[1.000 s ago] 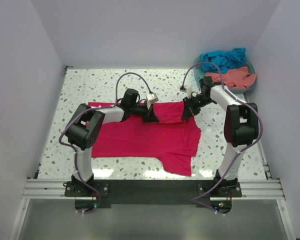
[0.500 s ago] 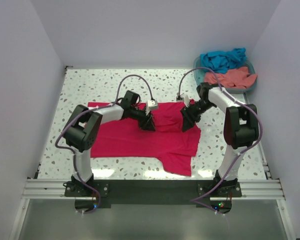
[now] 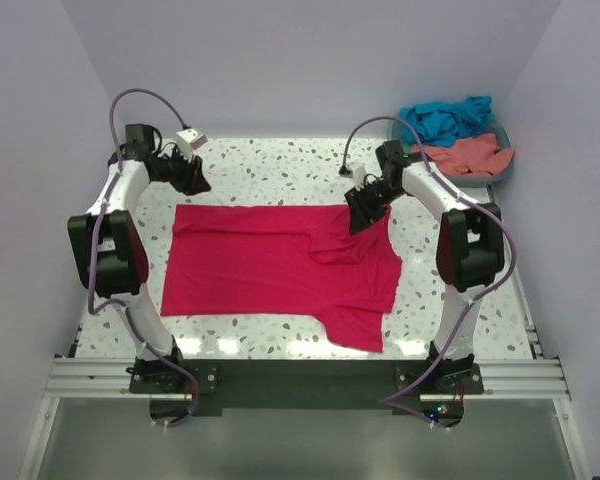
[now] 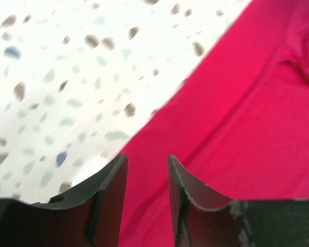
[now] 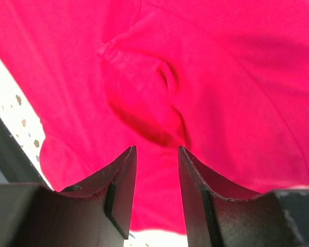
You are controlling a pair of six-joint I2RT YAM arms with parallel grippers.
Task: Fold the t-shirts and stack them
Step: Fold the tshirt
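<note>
Left gripper, jaws slightly parted and empty, hangs above the crimson-pink t-shirt edge on the speckled table.

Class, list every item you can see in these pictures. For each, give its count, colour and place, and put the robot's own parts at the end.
crimson-pink t-shirt: one, crimson-pink, spread out on the middle of the table
teal-blue t-shirt: one, teal-blue, crumpled at the far side of the basket
salmon-coral t-shirt: one, salmon-coral, crumpled at the near side of the basket
basket: one, teal, far right corner of the table
table: one, white with dark speckles, under everything
left arm: one, white and black, left side
right arm: one, white and black, right side
left claw: one, black, open, over the crimson-pink t-shirt's far left edge
right claw: one, black, open, over its far right part
</note>
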